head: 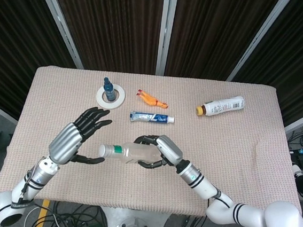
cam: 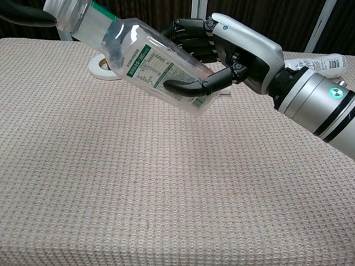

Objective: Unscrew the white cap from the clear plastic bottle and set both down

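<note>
A clear plastic bottle (head: 132, 153) with a green neck band and a white cap (head: 103, 150) hangs above the table, lying almost level with the cap pointing left. My right hand (head: 161, 151) grips its body, fingers wrapped round the label. In the chest view the bottle (cam: 139, 59) tilts cap-up to the upper left, the cap (cam: 59, 1) near the frame corner, and the right hand (cam: 229, 46) holds its lower end. My left hand (head: 79, 136) is spread beside the cap, fingers above and thumb below, holding nothing. Only one dark finger of the left hand (cam: 17, 14) shows in the chest view.
At the back of the cloth-covered table (head: 242, 170) lie a white tape roll with a small blue bottle (head: 110, 93) in it, an orange object (head: 151, 100), a toothpaste tube (head: 151, 117) and a white bottle with a yellow cap (head: 222, 106).
</note>
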Robot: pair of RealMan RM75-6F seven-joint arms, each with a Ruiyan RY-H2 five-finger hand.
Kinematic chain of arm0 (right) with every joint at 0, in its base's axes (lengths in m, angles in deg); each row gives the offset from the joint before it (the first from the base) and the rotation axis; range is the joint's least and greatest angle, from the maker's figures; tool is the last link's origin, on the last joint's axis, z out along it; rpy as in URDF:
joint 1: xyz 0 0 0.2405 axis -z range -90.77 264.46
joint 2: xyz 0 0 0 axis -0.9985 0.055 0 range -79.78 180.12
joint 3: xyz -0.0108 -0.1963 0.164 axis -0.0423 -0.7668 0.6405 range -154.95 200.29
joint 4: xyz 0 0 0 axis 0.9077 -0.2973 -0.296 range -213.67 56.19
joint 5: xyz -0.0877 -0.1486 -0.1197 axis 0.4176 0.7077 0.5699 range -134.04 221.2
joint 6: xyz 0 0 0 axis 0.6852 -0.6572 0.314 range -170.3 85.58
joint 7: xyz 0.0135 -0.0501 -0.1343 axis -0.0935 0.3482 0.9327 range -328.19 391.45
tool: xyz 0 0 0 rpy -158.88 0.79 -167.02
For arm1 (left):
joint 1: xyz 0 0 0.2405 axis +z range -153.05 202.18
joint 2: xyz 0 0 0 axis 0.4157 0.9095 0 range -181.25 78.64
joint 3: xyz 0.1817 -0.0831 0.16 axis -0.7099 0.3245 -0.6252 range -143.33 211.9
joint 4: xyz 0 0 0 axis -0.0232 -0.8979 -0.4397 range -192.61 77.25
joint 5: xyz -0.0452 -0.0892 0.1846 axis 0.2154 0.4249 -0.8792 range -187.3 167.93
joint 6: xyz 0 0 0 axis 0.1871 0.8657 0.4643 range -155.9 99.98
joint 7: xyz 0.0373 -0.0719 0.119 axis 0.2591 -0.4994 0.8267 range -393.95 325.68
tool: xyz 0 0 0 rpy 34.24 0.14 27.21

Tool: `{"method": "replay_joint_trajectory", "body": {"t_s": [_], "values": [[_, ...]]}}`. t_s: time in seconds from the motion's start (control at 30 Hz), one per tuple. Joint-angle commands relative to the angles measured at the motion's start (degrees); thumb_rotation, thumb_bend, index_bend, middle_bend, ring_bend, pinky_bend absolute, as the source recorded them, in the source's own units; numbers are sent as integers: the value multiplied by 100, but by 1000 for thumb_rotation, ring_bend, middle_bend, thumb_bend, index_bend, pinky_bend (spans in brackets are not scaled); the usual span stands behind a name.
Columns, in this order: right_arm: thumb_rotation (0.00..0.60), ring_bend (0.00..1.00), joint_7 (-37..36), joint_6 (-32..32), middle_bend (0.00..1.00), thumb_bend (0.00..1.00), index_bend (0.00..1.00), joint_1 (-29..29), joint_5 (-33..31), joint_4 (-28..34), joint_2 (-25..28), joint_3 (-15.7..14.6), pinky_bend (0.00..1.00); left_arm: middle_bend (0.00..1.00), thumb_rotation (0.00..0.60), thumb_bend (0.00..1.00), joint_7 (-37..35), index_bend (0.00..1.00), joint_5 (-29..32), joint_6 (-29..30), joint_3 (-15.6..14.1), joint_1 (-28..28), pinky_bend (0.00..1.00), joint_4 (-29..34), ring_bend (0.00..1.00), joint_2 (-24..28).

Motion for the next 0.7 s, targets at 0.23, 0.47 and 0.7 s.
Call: {"method": "replay_joint_trajectory", "body": {"t_s": [0.23, 0.47, 0.7], "values": [[600, 447, -14, -8, 576, 409, 709, -11, -7, -42, -3, 9, 544, 0, 600, 0, -13, 119, -44, 18, -54, 20, 0, 11, 0, 37], [600, 447, -145, -126, 576, 409, 709, 72, -6, -21, 45, -26, 545, 0, 600, 2, 77, 255, -54, 2, -223, 133, 0, -96, 0, 82], [600, 447, -222, -130, 576, 409, 709, 82, -10, -42, 58, -33, 545, 0, 600, 114, -89, 313, -59, 6, -236, 134, 0, -98, 0, 130]]}}
